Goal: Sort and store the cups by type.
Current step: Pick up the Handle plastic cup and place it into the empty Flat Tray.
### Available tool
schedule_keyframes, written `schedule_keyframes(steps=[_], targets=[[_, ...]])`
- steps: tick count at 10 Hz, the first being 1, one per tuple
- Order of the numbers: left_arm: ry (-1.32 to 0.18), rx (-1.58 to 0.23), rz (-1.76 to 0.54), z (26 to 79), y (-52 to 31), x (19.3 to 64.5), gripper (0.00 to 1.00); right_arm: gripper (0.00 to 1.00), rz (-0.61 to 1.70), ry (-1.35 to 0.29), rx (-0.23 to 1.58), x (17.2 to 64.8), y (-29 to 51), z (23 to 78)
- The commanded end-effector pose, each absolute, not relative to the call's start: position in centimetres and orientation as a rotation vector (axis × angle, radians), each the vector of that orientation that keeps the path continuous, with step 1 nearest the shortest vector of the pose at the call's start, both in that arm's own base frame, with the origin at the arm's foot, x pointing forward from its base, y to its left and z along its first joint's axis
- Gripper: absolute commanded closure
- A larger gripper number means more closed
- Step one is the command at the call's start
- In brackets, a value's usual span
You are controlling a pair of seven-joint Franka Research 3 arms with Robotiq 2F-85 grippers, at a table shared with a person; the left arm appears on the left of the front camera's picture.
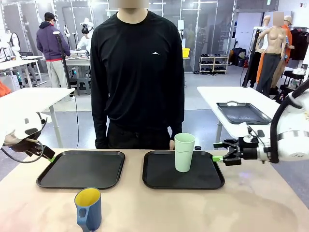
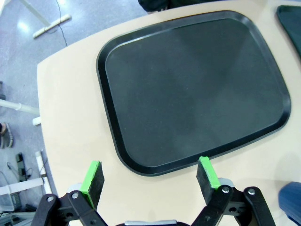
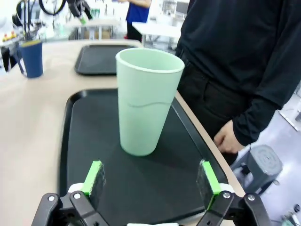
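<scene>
A tall pale mint-green tumbler [image 1: 184,152] stands upright on the right black tray [image 1: 159,181]. My right gripper [image 1: 218,158] hovers just off that tray's right edge, open and empty. In the right wrist view the tumbler [image 3: 146,101] stands ahead of the green pads [image 3: 94,176], apart from them. The dark blue mug [image 1: 88,209], yellow inside, handle toward me, sits on the bare table near the front edge. My left gripper [image 1: 49,158] hangs open at the left tray's [image 1: 81,169] left corner. In the left wrist view the open left gripper [image 2: 149,175] is above that tray's rim [image 2: 155,170].
A person in a black long-sleeved top stands at the far edge, with one hand [image 3: 228,139] hanging beside the right tray. The left tray [image 2: 188,89] has nothing on it. Bare tabletop [image 1: 203,208] lies in front of both trays.
</scene>
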State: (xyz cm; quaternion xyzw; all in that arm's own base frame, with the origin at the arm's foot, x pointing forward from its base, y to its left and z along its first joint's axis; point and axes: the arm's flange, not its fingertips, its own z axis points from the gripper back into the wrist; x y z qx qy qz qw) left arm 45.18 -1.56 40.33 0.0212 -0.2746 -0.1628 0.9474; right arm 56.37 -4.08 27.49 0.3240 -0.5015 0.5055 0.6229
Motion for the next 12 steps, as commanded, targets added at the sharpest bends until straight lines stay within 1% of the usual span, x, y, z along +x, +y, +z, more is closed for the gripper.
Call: schedule_keyframes(steps=[1,3,6,8,9,10,11,12], targets=[[-0.56,0.049,-0.339,40.4,-1.3,45.2,0.0,0.0,1.208,-1.01,0.606,52.5,-3.2,29.1],[-0.56,0.049,-0.339,40.4,-1.3,45.2,0.0,0.0,1.218,-0.913,0.471,49.2,-3.7,30.2],[-0.56,0.049,-0.339,40.4,-1.3,45.2,0.0,0.0,1.228,-0.837,0.325,45.1,-3.9,31.1],[-0.56,0.049,-0.339,40.4,-1.3,45.2,0.0,0.0,1.25,-0.828,0.303,43.5,-3.6,31.5],[-0.56,0.049,-0.339,40.4,-1.3,45.2,0.0,0.0,1.257,-0.797,0.29,43.0,-3.4,31.5],[-0.56,0.049,-0.339,40.4,-1.3,45.2,0.0,0.0,1.268,-0.792,0.285,43.3,-3.3,31.4],[-0.56,0.049,-0.339,40.4,-1.3,45.2,0.0,0.0,1.262,-0.849,0.302,43.5,-4.0,30.8],[-0.56,0.049,-0.339,40.4,-1.3,45.2,0.0,0.0,1.262,-0.849,0.302,43.5,-4.0,30.8]])
